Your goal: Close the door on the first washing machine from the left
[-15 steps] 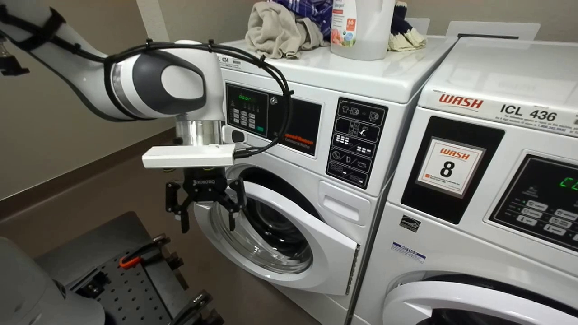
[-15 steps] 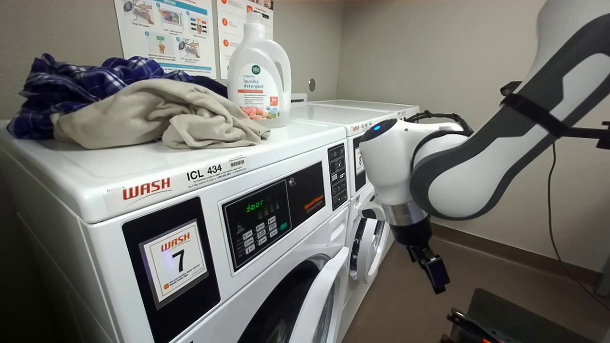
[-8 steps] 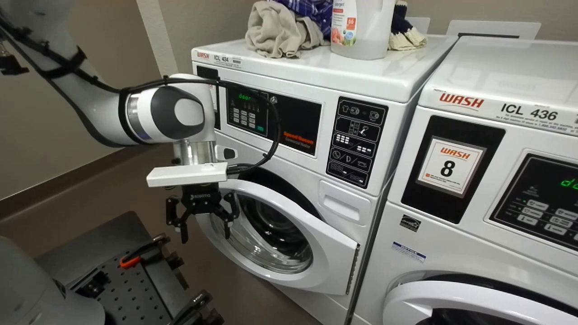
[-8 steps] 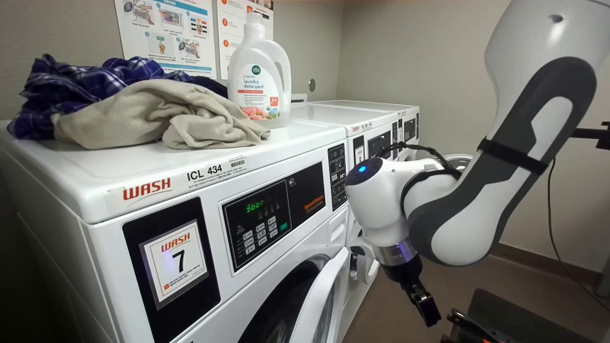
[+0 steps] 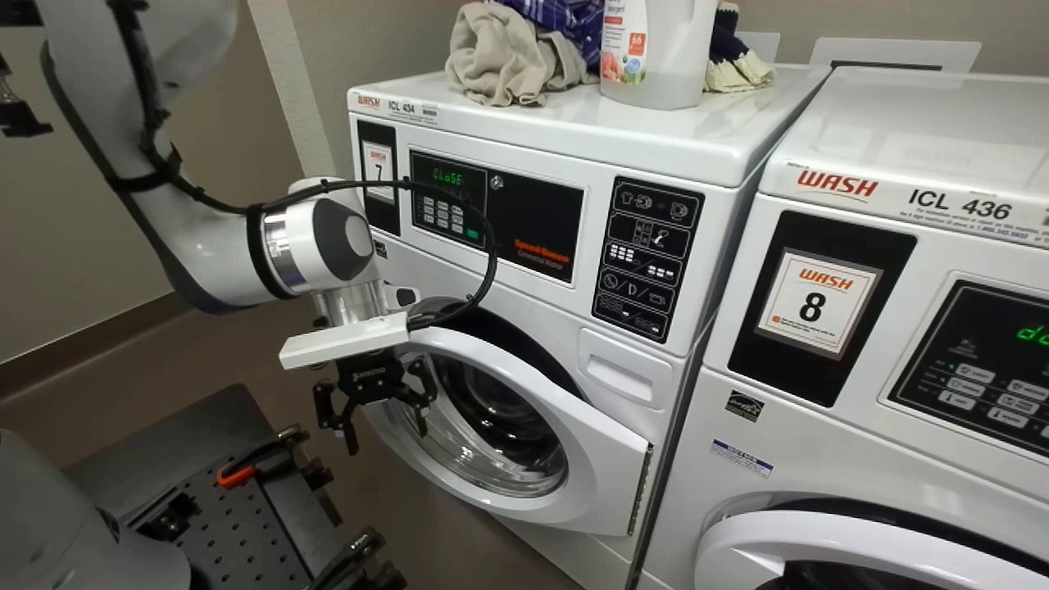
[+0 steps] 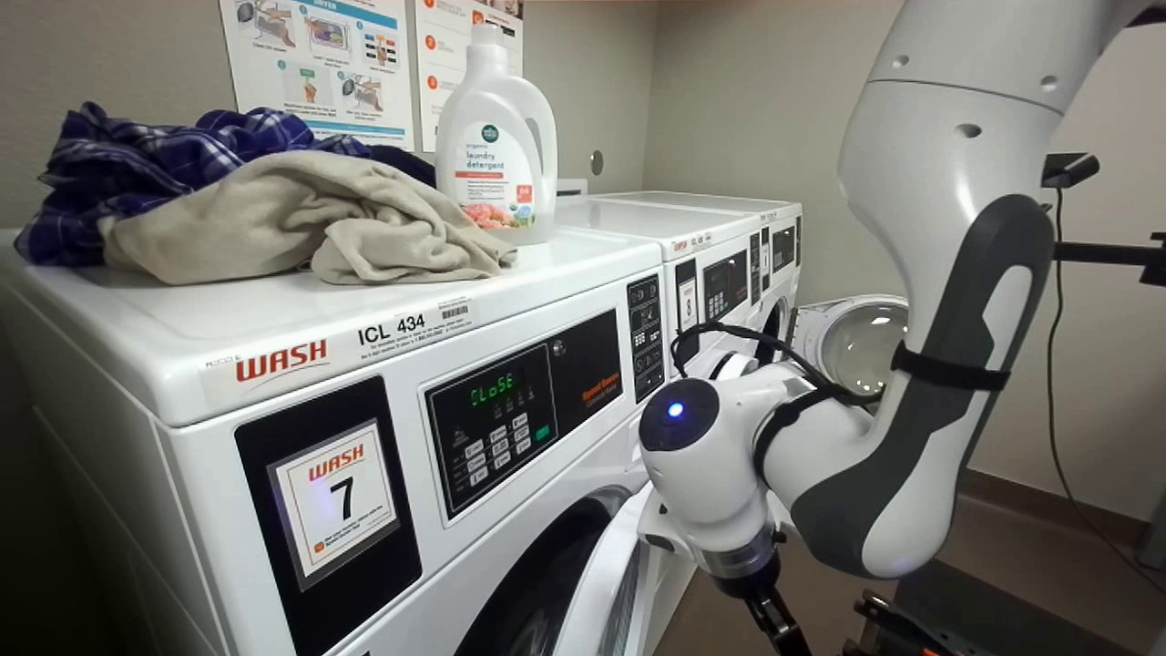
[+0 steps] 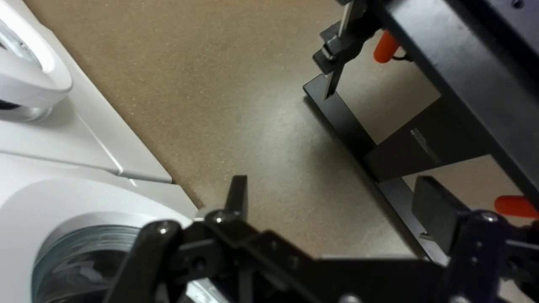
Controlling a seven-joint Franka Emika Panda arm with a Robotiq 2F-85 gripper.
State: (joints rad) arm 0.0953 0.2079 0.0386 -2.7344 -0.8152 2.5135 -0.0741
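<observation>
The first washing machine (image 5: 483, 266) is the white washer with the number 7 sticker; it also shows in an exterior view (image 6: 537, 337). Its round white-rimmed door (image 5: 602, 467) stands ajar, swung out from the dark opening; its rim also shows in an exterior view (image 6: 608, 569) and at lower left in the wrist view (image 7: 19, 227). My gripper (image 5: 388, 436) points down near the door's free edge, its fingers (image 7: 239, 195) spread with only floor between them. In an exterior view the gripper (image 6: 782, 631) is cut off at the bottom edge. I cannot tell whether it touches the door.
Washer 8 (image 5: 869, 434) stands beside it, its door (image 5: 787, 533) ajar. A detergent bottle (image 6: 496, 137) and clothes (image 6: 273, 219) lie on washer 7. A dark perforated stand (image 5: 238, 516) with clamps is below the arm. Another round door (image 6: 856, 319) stands open further along.
The arm has come down and moved along the row toward washer 7's door, the gripper tilting slightly. The door has not moved. Washer 7's display changed from "door" to "CLOSE".
</observation>
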